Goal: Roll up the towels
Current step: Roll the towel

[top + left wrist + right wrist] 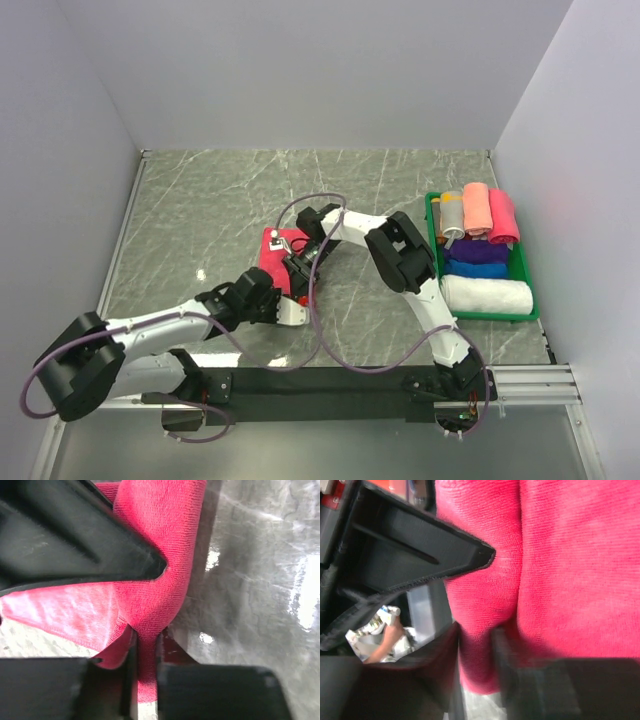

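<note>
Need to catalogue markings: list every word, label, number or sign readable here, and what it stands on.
No text is readable in any view.
small white patch on the red towel: maybe a tag, too small to read.
crumpled printed scrap, right wrist view: blurred, unreadable.

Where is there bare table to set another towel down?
Bare table runs along the back wall and down the left side, between the left wall and the red towel. Crowded: the centre, where the left end effector and right end effector meet on that towel, and the right, where the right arm's elbow nearly reaches the green tray of rolled towels.
</note>
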